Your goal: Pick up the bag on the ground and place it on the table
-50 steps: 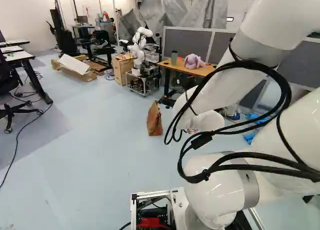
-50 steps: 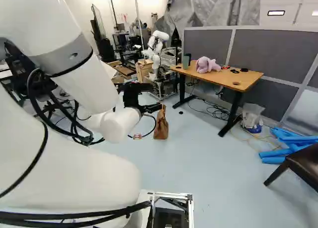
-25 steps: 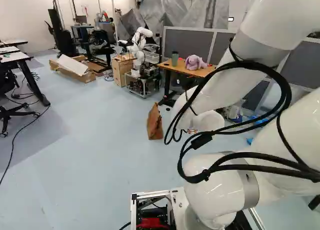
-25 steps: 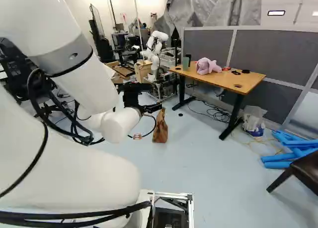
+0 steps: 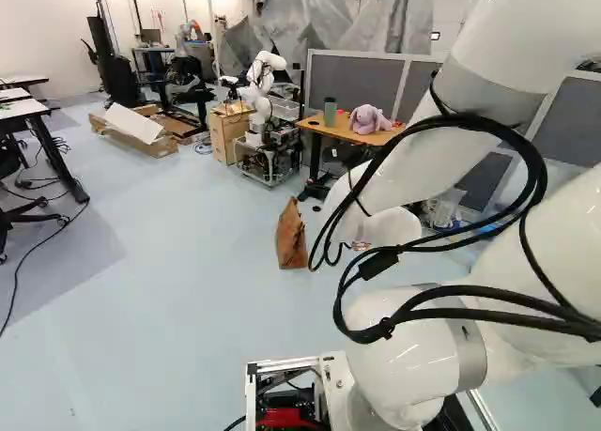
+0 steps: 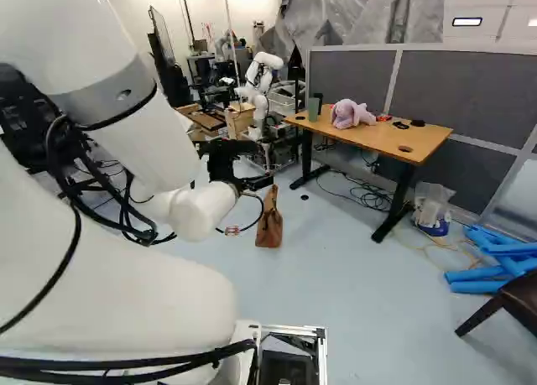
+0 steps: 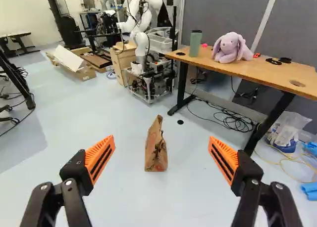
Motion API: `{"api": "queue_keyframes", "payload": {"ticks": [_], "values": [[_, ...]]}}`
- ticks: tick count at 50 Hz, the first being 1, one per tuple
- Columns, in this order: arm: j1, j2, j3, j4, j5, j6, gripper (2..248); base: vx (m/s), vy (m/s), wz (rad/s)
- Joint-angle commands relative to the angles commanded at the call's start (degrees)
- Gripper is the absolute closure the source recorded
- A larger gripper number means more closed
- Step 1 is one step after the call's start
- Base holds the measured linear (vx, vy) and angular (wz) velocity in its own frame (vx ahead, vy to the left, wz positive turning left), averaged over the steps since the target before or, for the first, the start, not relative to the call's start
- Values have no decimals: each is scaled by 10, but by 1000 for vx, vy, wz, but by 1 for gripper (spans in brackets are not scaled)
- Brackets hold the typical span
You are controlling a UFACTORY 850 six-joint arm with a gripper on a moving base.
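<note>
Claw (image 7: 161, 139) spread wide, bag (image 7: 156, 150) on the floor (image 7: 124, 202) short of the desk (image 7: 277, 76)
The bag stands upright; an off-centre approach could topple it, and a shallow pinch could drop it before the desk.

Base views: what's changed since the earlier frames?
Base has moved forward, nearer the upright brown paper bag. Nothing taken hold of: the black tool with orange pads stands open, short of it. Unchanged: bag on the floor, white arm against its lowest joint, purple plush rabbit on the wooden-topped table.
</note>
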Motion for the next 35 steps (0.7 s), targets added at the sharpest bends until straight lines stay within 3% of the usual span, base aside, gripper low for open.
{"api": "queue_keyframes", "payload": {"ticks": [35], "values": [[0, 0, 0, 0, 0, 0, 3, 111, 0, -4]]}}
